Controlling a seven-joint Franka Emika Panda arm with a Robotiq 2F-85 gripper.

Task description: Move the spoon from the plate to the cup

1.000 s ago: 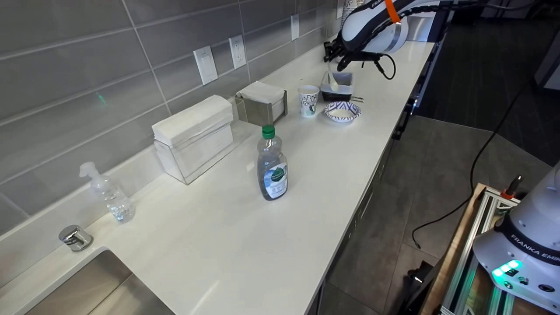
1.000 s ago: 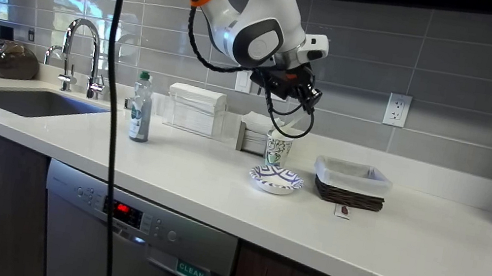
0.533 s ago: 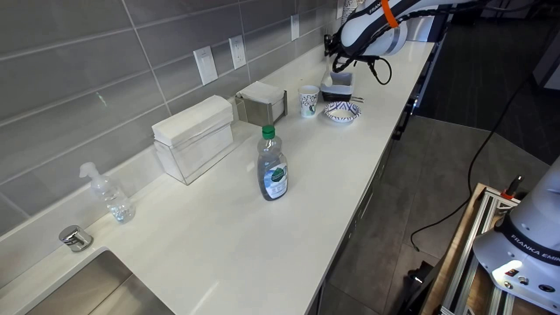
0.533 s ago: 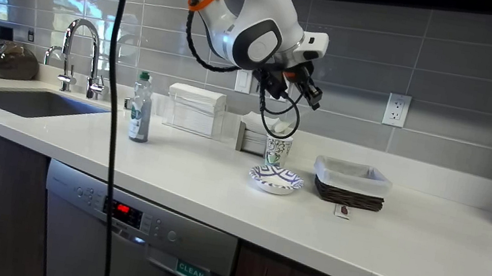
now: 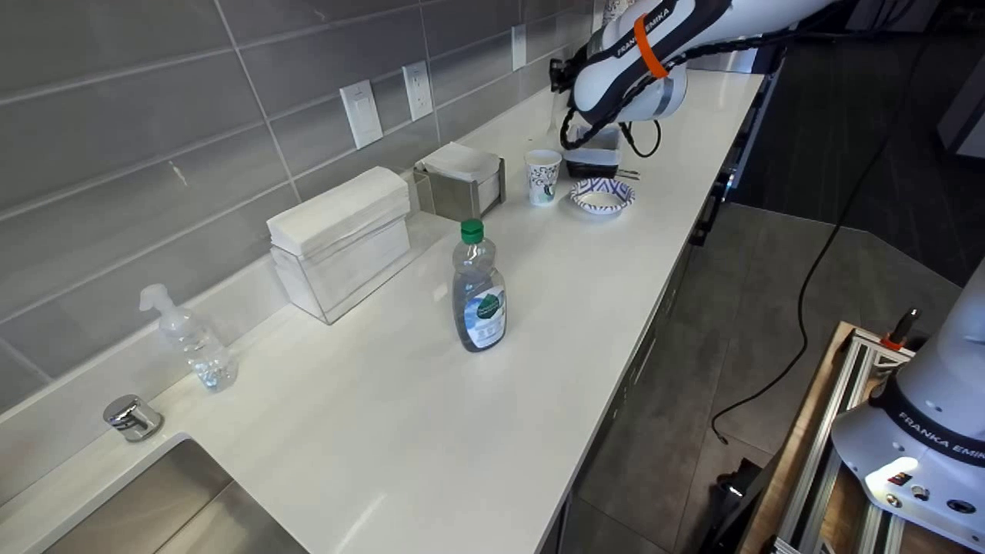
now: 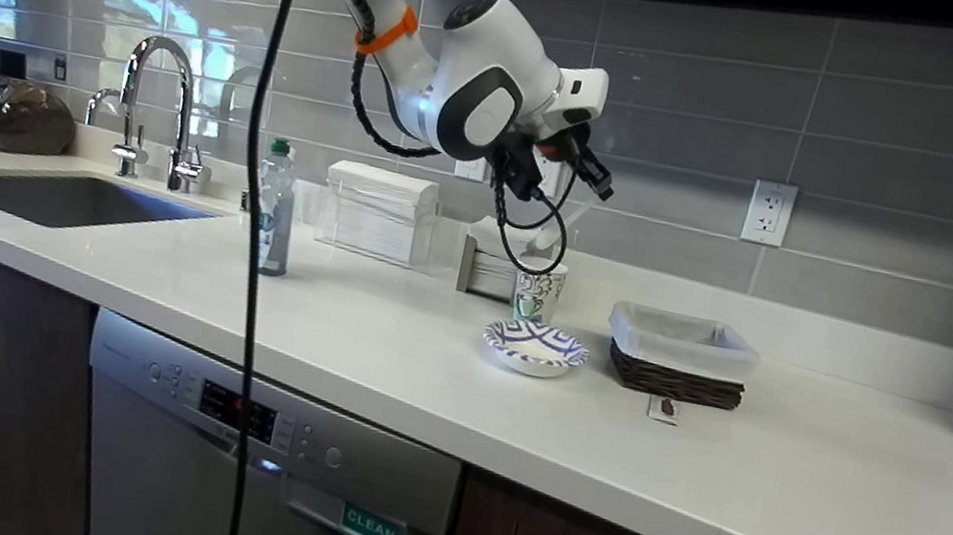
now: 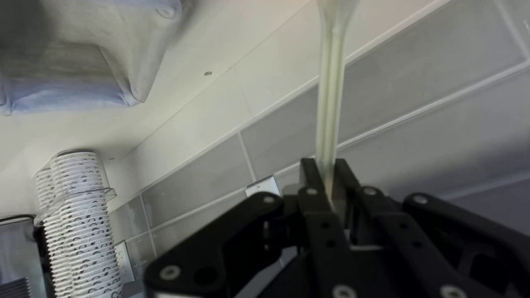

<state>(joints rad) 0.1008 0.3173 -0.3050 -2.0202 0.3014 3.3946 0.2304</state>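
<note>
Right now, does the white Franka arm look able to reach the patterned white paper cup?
Probably yes: the cup stands open and uncovered, and the black gripper, closed on a white plastic spoon, hangs higher up.

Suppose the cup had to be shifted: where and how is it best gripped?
Probably by the rim of the cup, coming straight down with one jaw inside and one outside: it stands upright, open mouth up, while the napkin holder and the plate sit close by, making a sideways approach tighter.
</note>
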